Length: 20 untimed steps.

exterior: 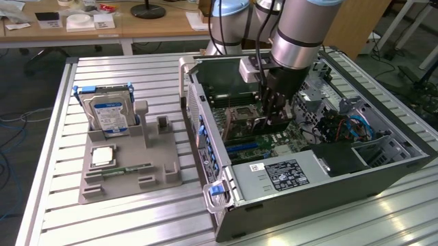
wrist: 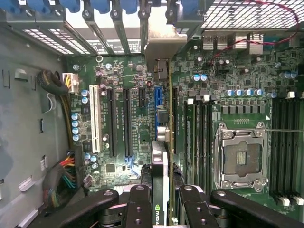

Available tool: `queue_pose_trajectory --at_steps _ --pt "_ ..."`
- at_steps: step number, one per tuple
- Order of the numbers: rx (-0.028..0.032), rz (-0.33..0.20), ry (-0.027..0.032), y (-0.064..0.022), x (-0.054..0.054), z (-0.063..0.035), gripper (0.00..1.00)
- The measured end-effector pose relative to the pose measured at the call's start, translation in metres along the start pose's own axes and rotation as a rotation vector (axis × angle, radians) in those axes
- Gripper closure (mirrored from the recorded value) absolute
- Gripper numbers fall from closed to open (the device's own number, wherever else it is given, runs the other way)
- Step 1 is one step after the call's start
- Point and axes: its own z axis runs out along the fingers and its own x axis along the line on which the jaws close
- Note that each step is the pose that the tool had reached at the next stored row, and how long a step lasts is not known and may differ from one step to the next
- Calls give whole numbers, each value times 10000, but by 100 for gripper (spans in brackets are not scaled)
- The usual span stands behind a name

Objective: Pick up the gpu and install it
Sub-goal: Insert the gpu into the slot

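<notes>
Here the gpu [wrist: 164,142] sits between the fingers [wrist: 139,204].

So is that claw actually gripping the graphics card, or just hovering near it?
Touching. In the wrist view the gripper has its black fingers pressed against both faces of the graphics card, which stands on edge between them above the motherboard.

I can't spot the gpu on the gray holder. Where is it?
The gpu is held edge-on between the gripper fingers, inside the open computer case at the exterior view's right, just above the motherboard slots.
</notes>
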Motion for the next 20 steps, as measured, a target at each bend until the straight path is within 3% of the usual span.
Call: queue_pose_trajectory --at_steps 8,20 --pt "0 -1 0 5 3 71 73" --pt "-1 -2 1 5 3 75 73"
